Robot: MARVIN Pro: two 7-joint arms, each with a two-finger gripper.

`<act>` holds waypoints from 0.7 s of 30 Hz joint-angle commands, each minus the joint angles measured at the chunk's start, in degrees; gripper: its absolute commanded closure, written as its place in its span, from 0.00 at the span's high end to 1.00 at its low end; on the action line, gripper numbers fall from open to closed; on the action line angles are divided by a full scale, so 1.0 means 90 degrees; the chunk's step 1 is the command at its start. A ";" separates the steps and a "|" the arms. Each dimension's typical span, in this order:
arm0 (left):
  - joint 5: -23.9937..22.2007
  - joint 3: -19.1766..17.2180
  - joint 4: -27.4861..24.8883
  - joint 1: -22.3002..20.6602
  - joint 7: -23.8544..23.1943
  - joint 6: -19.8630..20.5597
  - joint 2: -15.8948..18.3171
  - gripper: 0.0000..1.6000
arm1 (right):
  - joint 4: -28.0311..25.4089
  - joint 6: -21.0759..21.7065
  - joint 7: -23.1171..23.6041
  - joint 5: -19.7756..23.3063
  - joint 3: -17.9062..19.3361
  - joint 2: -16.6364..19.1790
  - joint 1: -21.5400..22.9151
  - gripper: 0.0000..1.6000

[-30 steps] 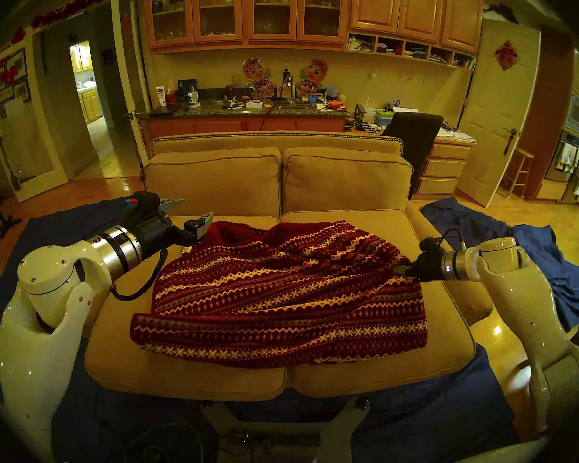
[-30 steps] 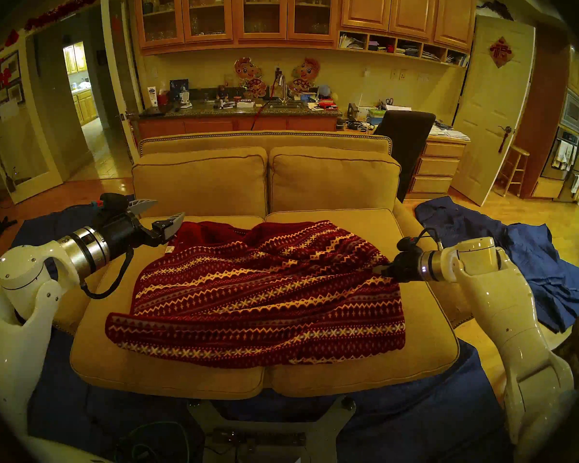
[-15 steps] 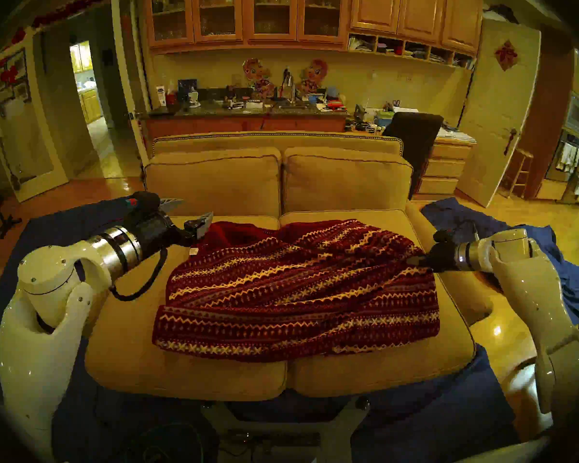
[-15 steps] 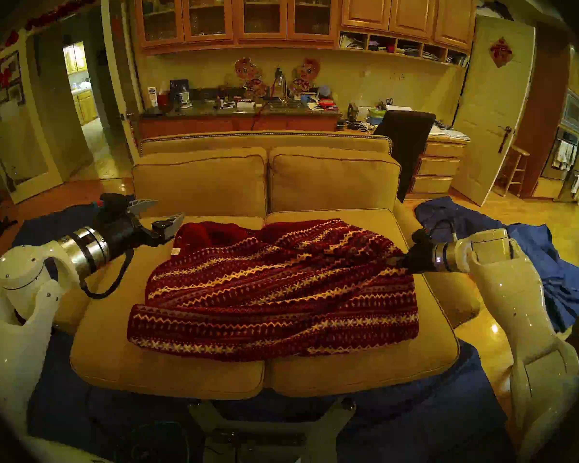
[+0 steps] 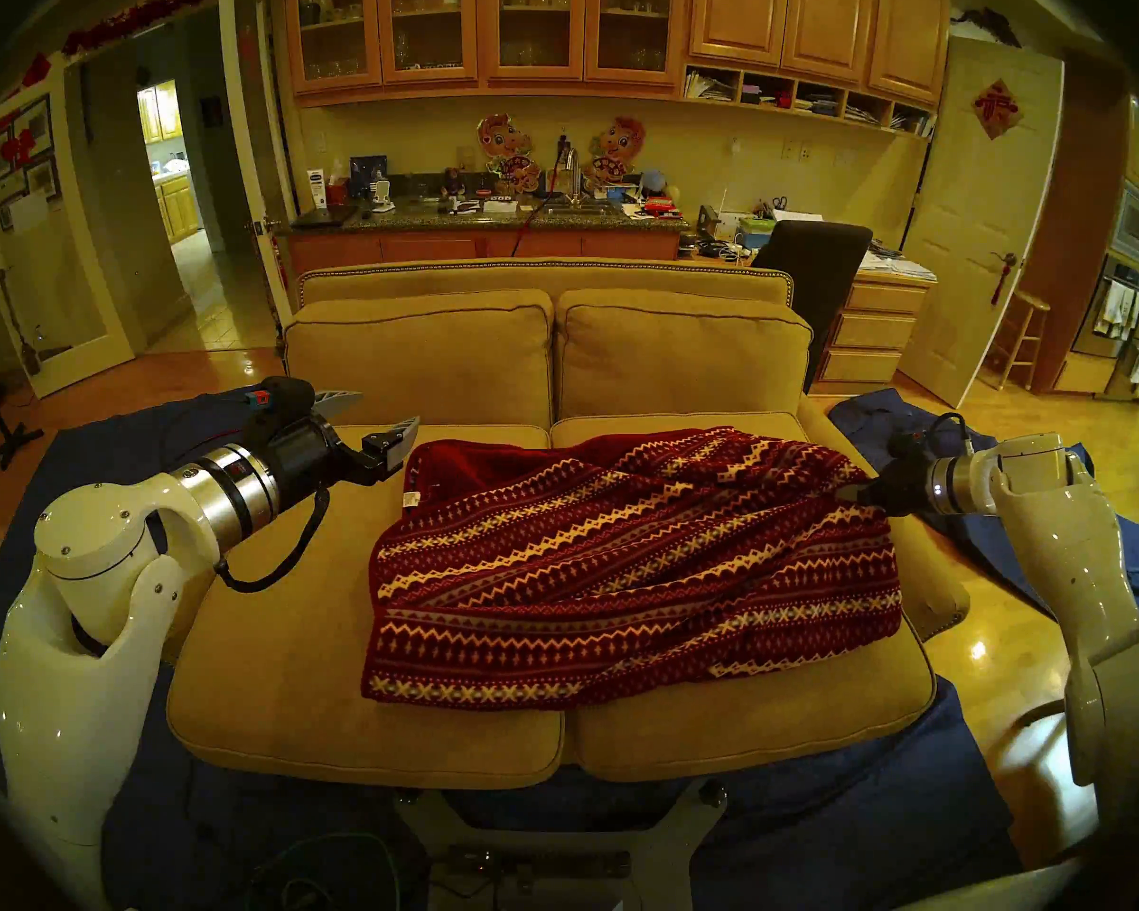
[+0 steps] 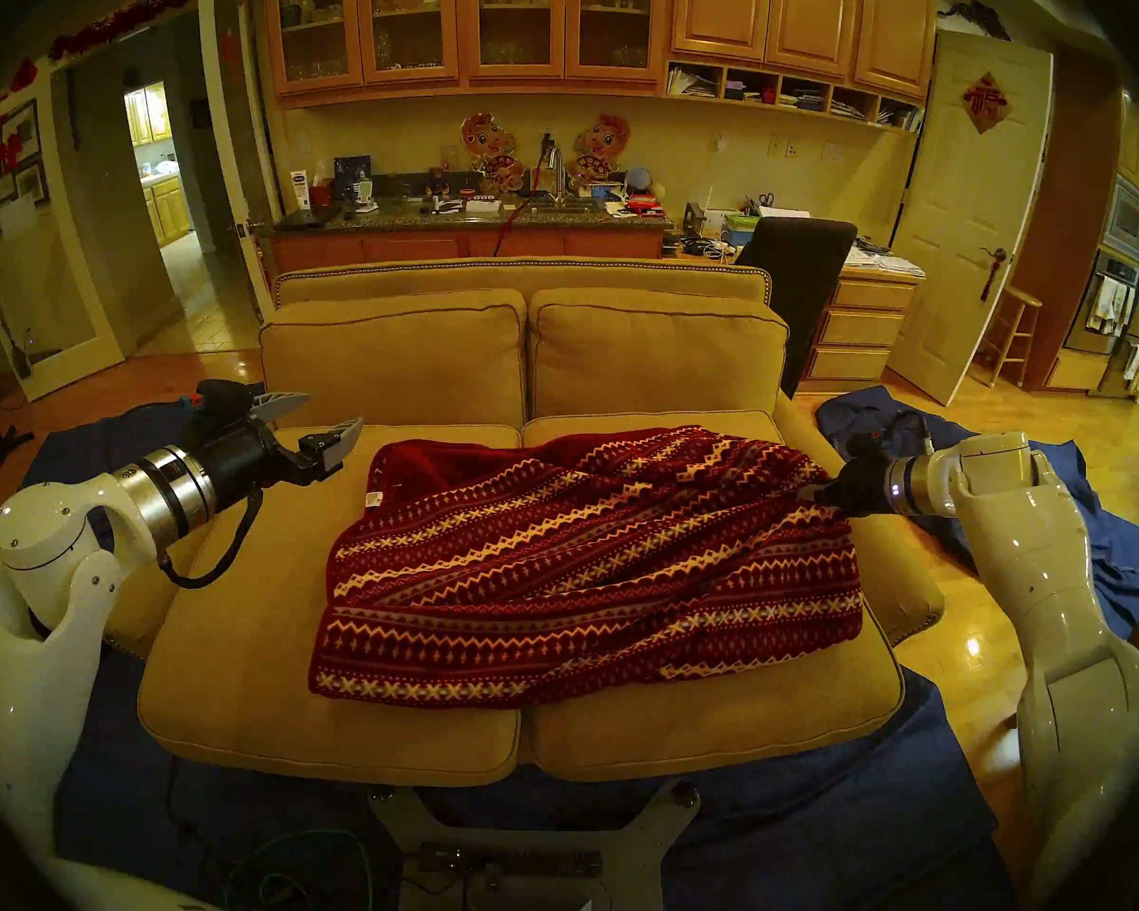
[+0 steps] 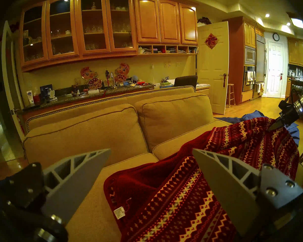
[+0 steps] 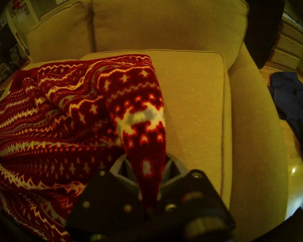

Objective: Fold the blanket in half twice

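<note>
The dark red patterned blanket (image 5: pixel 632 568) lies bunched on the sofa seat (image 5: pixel 277 660), mostly over the right cushion, with its plain red reverse showing at the back left. My right gripper (image 5: pixel 849 493) is shut on the blanket's right edge and holds it just above the seat; the right wrist view shows the fabric (image 8: pixel 147 166) pinched between the fingers. My left gripper (image 5: pixel 373 413) is open and empty, above the left cushion just left of the blanket's back corner. It also shows in the left wrist view (image 7: pixel 151 153), with the blanket (image 7: pixel 191 192) beyond.
The tan sofa has two back cushions (image 5: pixel 422 357) close behind the blanket. A wrinkled blue cloth (image 5: pixel 1079 535) lies on the floor to the right. A dark blue floor sheet (image 5: pixel 47 495) lies under and around the sofa. A black chair (image 5: pixel 810 265) stands behind the sofa's right end.
My right gripper has pulled the blanket to the right and slightly back across the seat; its left edge has left much of the left cushion. The left arm has not moved.
</note>
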 commanded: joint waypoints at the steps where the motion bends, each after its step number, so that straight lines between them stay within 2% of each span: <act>1: -0.0002 -0.0012 -0.0034 -0.0036 -0.0005 -0.0020 0.0010 1.00 | 0.0253 -0.0156 -0.0237 -0.0206 0.0278 0.0536 0.0692 0.00; 7: -0.0003 -0.0011 -0.0033 -0.0035 -0.0002 -0.0019 0.0010 1.00 | 0.0455 -0.0172 -0.0238 -0.0299 0.0279 0.0589 0.1012 0.00; 8: -0.0003 -0.0011 -0.0033 -0.0035 -0.0002 -0.0019 0.0010 1.00 | 0.0370 -0.0213 -0.0245 -0.0304 0.0339 0.0629 0.0885 0.00; 9: -0.0004 -0.0011 -0.0033 -0.0034 -0.0001 -0.0018 0.0010 1.00 | 0.0496 -0.0211 -0.0265 -0.0355 0.0313 0.0617 0.1068 0.00; 17: -0.0006 -0.0011 -0.0035 -0.0036 0.0001 -0.0020 0.0011 1.00 | 0.0671 -0.0310 -0.0305 -0.0521 0.0257 0.0553 0.1370 0.00; 20: -0.0006 -0.0011 -0.0037 -0.0040 0.0000 -0.0025 0.0013 1.00 | 0.0596 -0.0395 -0.0163 -0.0575 0.0173 0.0523 0.1434 0.00; 21: -0.0007 -0.0011 -0.0037 -0.0041 -0.0002 -0.0030 0.0015 1.00 | 0.0602 -0.0464 0.0073 -0.0637 0.0010 0.0515 0.1549 0.00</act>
